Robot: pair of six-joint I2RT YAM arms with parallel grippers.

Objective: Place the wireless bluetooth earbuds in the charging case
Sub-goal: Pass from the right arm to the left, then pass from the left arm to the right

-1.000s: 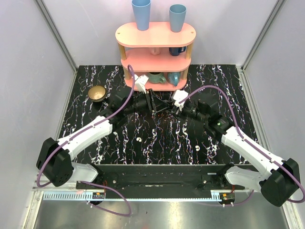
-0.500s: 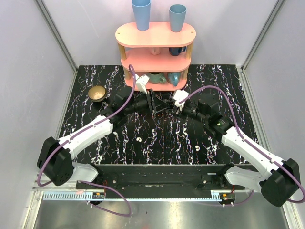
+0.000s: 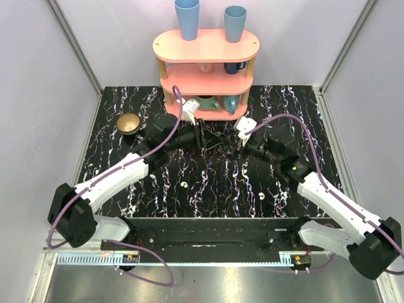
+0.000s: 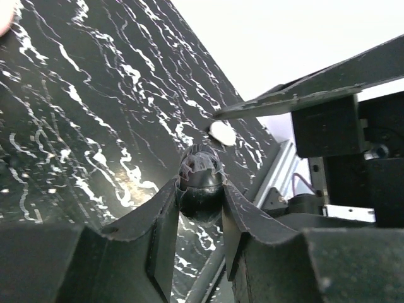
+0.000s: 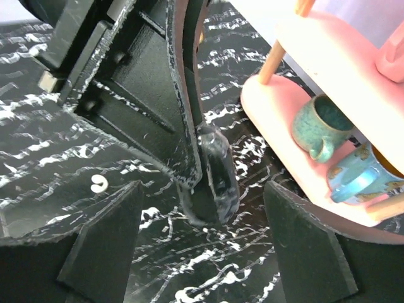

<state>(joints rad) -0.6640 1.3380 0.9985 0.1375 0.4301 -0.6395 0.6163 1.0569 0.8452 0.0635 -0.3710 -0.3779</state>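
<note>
In the middle of the top view, hard to read: left gripper (image 3: 208,137) and right gripper (image 3: 230,146) tip to tip before the pink shelf (image 3: 206,45). All dark against the black marble table (image 3: 303,107); nothing between the fingers to be made out from there.

Clearer at lower centre of the left wrist view: left gripper clamped on the charging case (image 4: 201,183), which looks dark, glossy and rounded here. Lower half sunk between the pads, lid open or closed impossible to tell. At centre of the right wrist view, the same case, partly behind a left finger. Right jaws spread wide on either side of it, touching nothing.

In the lower half of the top view, lying on the table well apart: one earbud (image 3: 183,185) left of centre, a second right of centre (image 3: 261,196).

On the shelf's top tier, two blue cups (image 3: 235,24), the left one cut off by the upper edge. On the lower tiers, mugs, a teal mug (image 5: 319,126) among them, insides in shadow. At the left of the table, a brown bowl (image 3: 129,123), contents too small to tell.
</note>
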